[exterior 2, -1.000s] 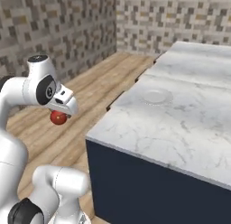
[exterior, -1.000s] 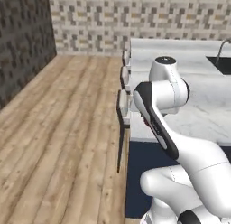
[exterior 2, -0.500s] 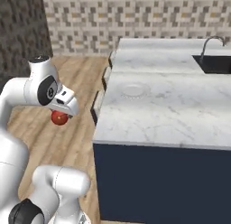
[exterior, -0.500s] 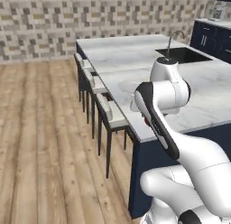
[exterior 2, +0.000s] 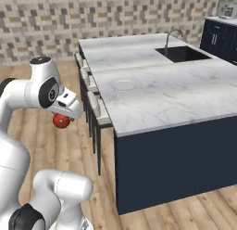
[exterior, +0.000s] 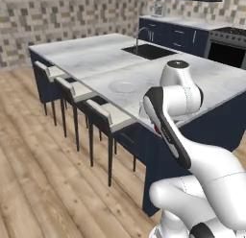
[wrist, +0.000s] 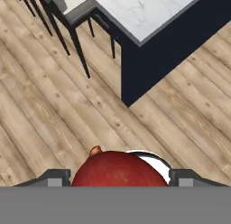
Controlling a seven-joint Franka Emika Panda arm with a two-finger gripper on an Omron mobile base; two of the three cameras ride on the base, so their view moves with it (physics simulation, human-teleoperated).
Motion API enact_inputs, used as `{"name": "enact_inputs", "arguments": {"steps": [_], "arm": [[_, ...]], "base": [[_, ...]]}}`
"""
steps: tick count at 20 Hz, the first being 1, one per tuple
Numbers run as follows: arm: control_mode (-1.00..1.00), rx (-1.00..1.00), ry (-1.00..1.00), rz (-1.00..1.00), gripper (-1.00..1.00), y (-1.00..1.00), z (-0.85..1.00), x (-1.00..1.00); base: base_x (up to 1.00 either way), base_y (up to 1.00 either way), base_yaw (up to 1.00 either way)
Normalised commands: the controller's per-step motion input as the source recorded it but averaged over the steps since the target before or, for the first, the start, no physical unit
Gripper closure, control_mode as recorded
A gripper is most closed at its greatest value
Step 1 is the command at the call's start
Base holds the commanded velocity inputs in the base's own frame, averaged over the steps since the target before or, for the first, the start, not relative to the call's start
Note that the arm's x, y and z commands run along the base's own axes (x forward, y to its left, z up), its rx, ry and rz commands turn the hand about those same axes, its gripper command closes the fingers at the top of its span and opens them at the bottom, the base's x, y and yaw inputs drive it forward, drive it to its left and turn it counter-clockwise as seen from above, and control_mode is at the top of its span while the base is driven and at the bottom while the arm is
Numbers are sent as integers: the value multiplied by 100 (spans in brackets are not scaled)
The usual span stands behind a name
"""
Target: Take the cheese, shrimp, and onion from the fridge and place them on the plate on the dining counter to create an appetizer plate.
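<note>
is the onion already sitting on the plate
No, the onion is held in the hand out over the wooden floor, while the plate lies bare on the dining counter.

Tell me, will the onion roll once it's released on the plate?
Likely yes: the onion in the claw looks round and smooth. The plate seems shallow, so its rim may not stop it. Release low and gently.

white arm [exterior: 202, 160], dark joints, rounded segs

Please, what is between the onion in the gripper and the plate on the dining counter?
In the right base view, stools at the counter edge and bare marble lie between the onion and the plate.
</note>
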Motion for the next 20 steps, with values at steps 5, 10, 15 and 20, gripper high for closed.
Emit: {"name": "enact_inputs", "arguments": {"steps": [5, 10, 15, 20], "arm": [[100, 0, 0, 0, 100, 0, 0, 0], [100, 0, 0, 0, 100, 0, 0, 0], [100, 0, 0, 0, 100, 0, 0, 0], [100, 0, 0, 0, 100, 0, 0, 0]], "base": [[0, 100, -53], [2, 100, -49], [16, 100, -47], [39, 100, -45]]}}
